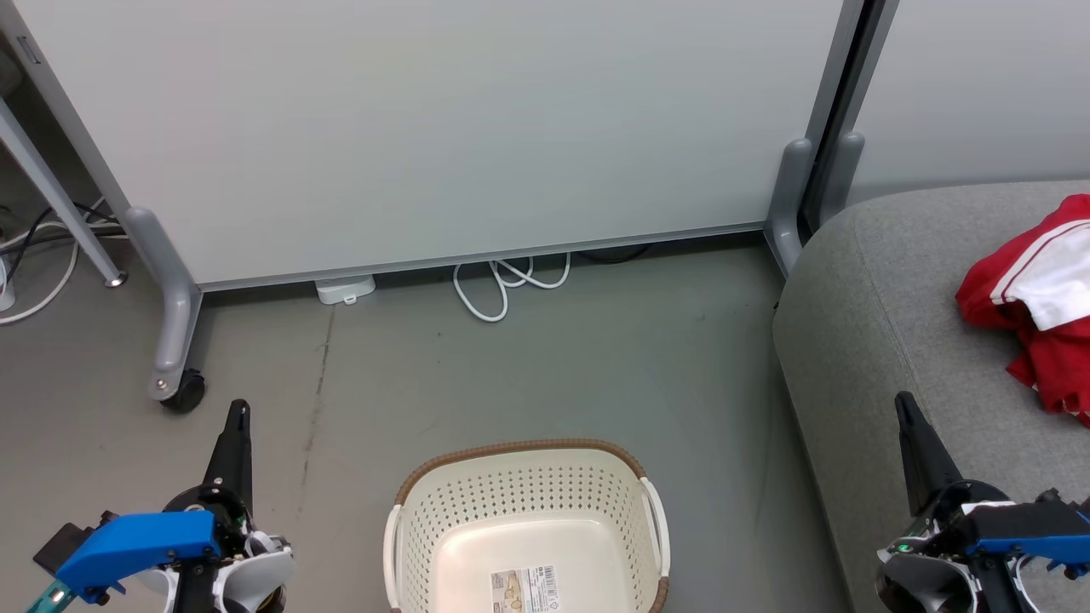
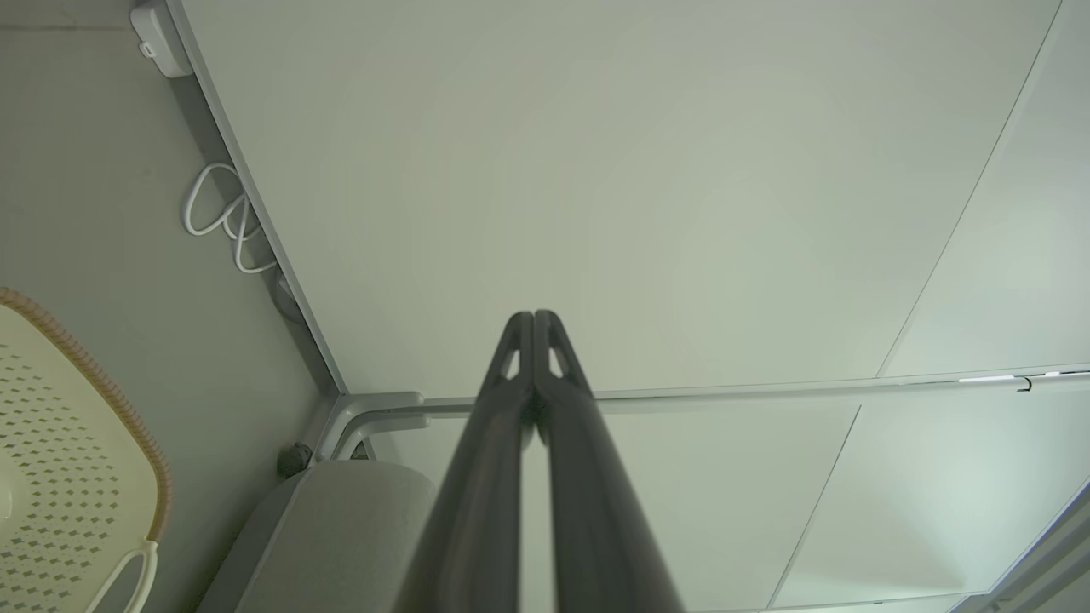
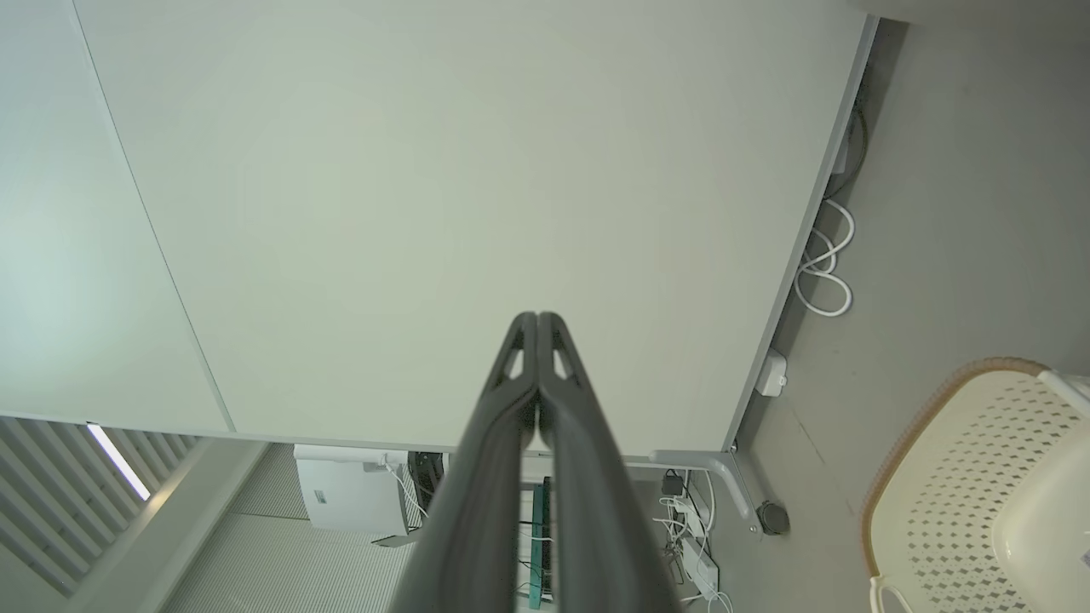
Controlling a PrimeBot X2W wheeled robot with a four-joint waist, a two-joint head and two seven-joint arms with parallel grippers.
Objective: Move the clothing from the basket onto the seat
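On the seat point(image 1: 860, 340), beyond the clenched right pincer point(image 1: 904, 407) — clothing point(image 1: 1043, 294); left pincer point(image 1: 239, 410) clenched too.

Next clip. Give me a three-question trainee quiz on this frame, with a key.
1. True or false: the basket holds one red garment.
2. Multiple choice: the clothing lies on A) a shelf, B) the seat, C) a table.
3. Fill in: the jaws of the left gripper and of the right gripper are both ____.

Key
1. False. The basket is empty apart from the label on its base.
2. B.
3. shut, with nothing held between them.
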